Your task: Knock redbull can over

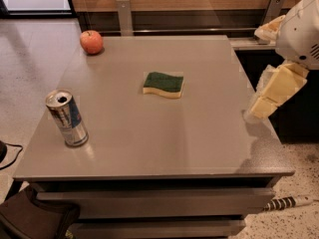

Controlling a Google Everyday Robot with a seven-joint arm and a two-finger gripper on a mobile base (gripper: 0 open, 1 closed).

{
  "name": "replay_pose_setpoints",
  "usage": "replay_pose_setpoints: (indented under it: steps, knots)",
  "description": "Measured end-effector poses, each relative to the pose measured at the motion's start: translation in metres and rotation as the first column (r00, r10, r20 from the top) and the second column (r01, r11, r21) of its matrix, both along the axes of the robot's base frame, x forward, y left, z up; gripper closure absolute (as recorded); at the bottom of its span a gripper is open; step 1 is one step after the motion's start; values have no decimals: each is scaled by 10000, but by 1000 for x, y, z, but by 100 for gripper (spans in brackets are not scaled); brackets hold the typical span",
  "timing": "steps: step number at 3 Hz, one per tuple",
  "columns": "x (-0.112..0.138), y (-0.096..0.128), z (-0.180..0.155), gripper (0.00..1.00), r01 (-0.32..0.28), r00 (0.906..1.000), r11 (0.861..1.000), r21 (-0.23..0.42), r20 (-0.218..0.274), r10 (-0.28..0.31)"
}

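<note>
The redbull can (67, 118) stands upright near the front left corner of the grey table (199, 133). It is silver with blue panels, and its open top faces up. My gripper (273, 92), pale yellow under the white arm (301, 29), hangs at the table's right edge. It is far to the right of the can and does not touch it.
A green and yellow sponge (163, 84) lies near the table's middle. A red apple (91, 42) sits at the back left corner. A wooden wall with metal brackets runs behind. A dark bag (35, 220) lies on the floor at the front left, and a power strip (286, 202) at the front right.
</note>
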State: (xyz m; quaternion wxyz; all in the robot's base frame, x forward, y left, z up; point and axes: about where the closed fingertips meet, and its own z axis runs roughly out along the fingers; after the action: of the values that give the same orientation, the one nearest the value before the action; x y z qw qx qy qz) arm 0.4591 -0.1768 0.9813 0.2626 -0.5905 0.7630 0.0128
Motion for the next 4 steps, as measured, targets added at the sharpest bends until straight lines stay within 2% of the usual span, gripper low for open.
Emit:
replay_pose_setpoints:
  steps: [1, 2, 3, 4]
  knots:
    - [7, 34, -39, 0, -265, 9989, 9721, 2331, 440, 167]
    - [23, 69, -52, 0, -770, 9915, 9074, 4131, 1278, 259]
    - [33, 100, -54, 0, -1282, 9840, 8182, 5605, 1746, 346]
    - [32, 118, -42, 0, -1554, 9810, 7721, 6163, 1883, 471]
